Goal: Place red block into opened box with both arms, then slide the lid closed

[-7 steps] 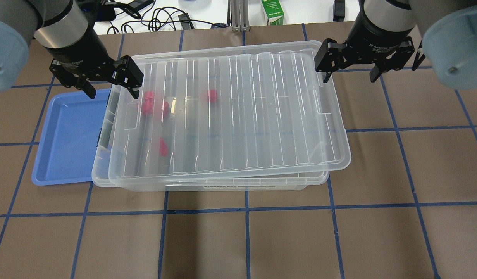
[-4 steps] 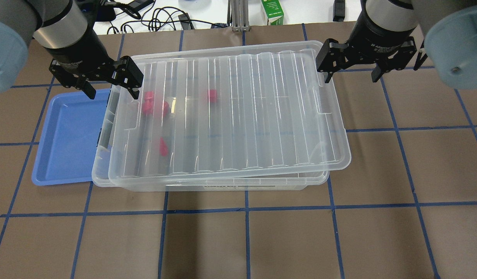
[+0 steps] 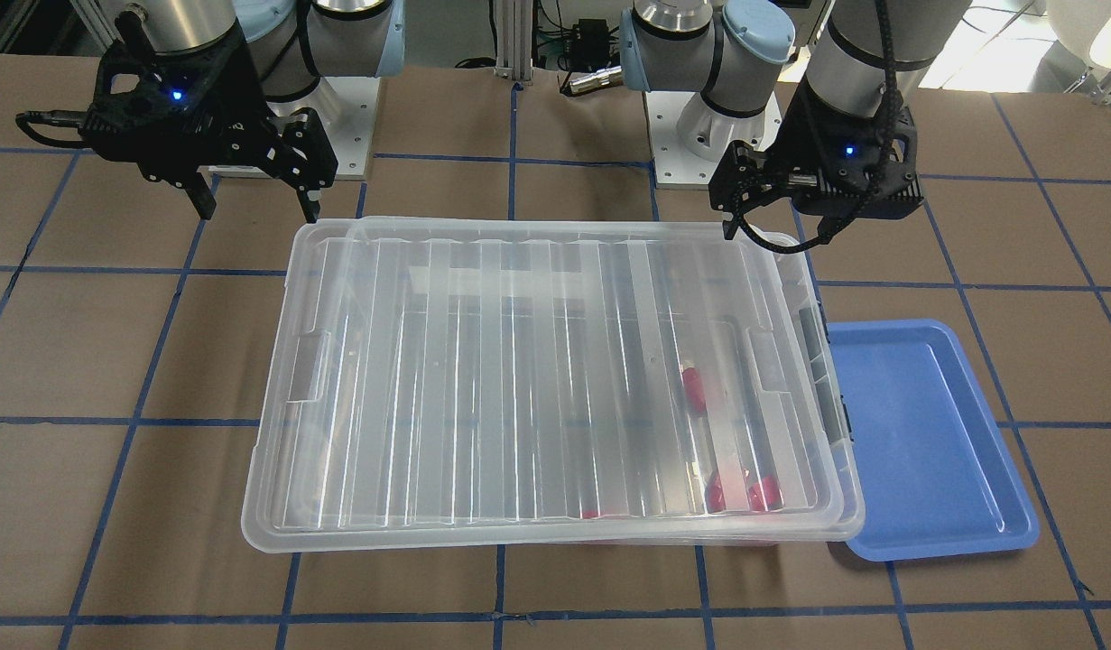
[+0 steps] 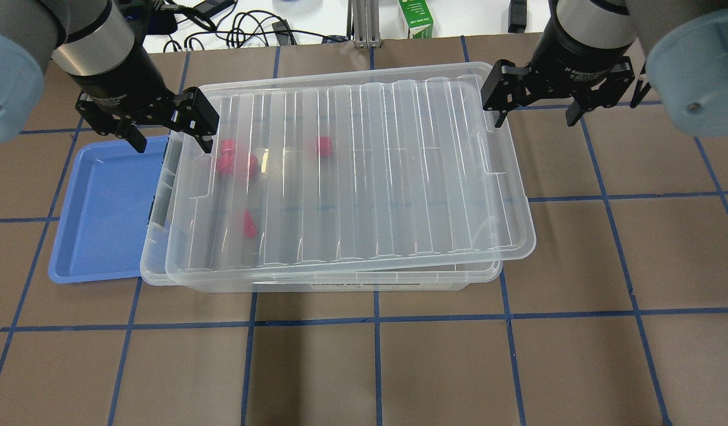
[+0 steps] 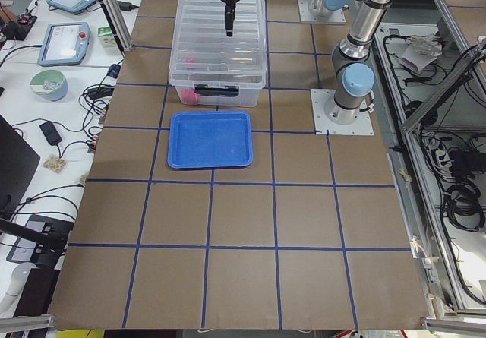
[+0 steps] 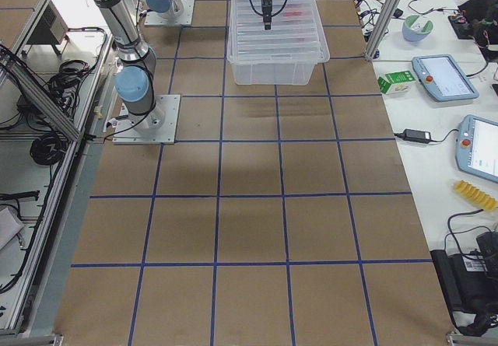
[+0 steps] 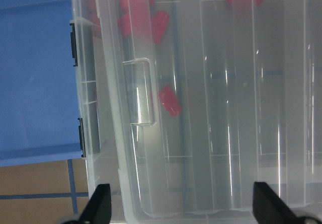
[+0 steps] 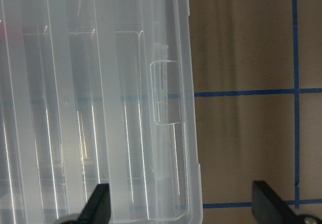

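The see-through box [image 4: 340, 284] stands mid-table with the ribbed lid [image 4: 364, 171] lying on it, shifted toward my right, so a narrow strip at the box's left end is uncovered. Several red blocks [image 4: 323, 146] lie inside near that left end, seen through the lid [image 7: 221, 108] and in the front view [image 3: 693, 386]. My left gripper [image 4: 173, 143] hangs open over the lid's left edge, its tab [image 7: 141, 93] just ahead of the fingers. My right gripper [image 4: 535, 119] hangs open at the lid's right far corner, straddling its edge [image 8: 191, 133]. Neither gripper holds anything.
A shallow blue tray [image 4: 106, 207] lies against the box's left end, partly under its rim. Black clips [image 7: 75, 43] sit on that end wall. Cables and a green carton [image 4: 416, 18] lie beyond the far table edge.
My right gripper has stayed in place. Lid, box, blocks and left gripper look unmoved.
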`<state>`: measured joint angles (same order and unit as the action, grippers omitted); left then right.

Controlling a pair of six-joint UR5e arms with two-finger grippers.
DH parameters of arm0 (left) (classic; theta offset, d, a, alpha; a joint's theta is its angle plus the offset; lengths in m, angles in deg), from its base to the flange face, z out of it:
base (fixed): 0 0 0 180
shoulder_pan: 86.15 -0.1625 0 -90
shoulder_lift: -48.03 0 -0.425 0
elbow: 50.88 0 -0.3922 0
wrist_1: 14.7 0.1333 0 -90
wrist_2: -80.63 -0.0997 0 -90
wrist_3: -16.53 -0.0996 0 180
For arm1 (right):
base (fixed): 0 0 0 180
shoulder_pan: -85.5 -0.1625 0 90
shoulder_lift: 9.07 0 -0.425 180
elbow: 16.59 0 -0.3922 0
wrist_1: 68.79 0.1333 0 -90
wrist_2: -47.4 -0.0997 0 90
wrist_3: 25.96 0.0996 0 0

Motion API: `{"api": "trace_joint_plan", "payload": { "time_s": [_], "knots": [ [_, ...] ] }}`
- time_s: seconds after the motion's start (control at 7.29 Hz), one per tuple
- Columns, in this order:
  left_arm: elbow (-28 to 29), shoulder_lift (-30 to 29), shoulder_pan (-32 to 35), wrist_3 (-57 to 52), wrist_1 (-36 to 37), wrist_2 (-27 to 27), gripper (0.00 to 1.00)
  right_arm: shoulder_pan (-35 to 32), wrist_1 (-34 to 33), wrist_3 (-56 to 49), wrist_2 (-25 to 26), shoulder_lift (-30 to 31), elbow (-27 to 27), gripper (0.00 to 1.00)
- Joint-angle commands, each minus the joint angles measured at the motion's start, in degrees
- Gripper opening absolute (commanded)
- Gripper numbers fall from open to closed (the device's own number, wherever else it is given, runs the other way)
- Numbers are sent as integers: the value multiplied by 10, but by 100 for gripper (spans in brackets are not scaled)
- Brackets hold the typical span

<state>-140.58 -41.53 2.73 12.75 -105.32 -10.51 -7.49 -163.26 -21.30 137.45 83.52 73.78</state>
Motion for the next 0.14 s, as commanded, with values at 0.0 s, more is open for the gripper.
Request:
{"api": "trace_joint_plan", "payload": {
  "time_s": [0.0],
  "knots": [
    [0,0,1,0,0,0,100,0,0,0,0,0,0,100]
  ]
}}
